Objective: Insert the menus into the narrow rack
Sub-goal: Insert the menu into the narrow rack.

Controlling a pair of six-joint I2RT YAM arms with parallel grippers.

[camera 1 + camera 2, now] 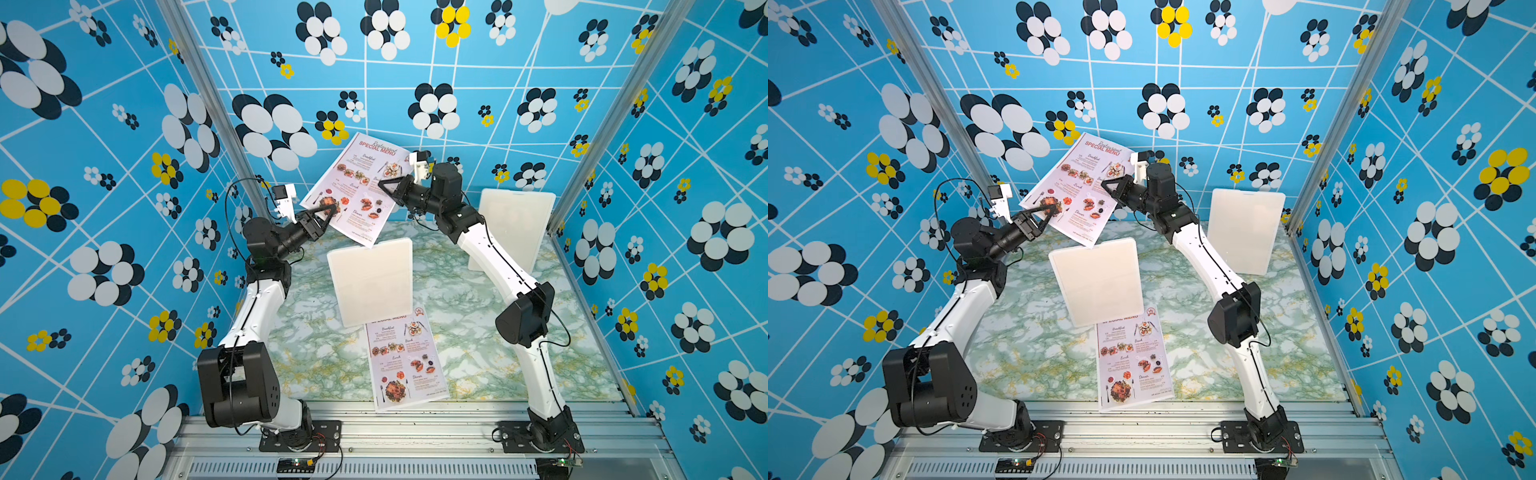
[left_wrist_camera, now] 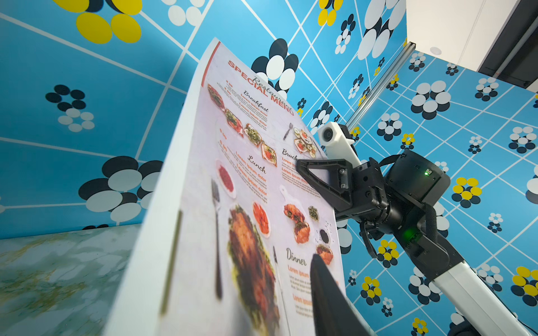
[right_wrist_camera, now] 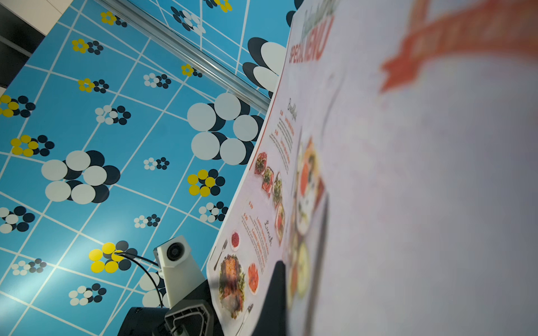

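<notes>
Raised menu (image 1: 357,187) tilted in mid-air over the back of the bench (image 1: 311,353), pinched at one side edge by the clenched right claw (image 1: 384,185). Left claw (image 1: 330,206) at the opposite lower edge, grip impossible to tell. Second menu (image 1: 405,361) flat at the bench's front, heading partly hidden by a white panel (image 1: 370,282).

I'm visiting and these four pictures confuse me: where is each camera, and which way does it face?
Both top views: high above both arms' bases, looking down on table, raised menu, flat menu.
Left wrist: on the left arm, facing along the raised menu; its finger, right gripper show.
Right wrist: on the right arm, facing across it; its finger, left gripper show.
Shared: the raised menu, everywhere.
</notes>
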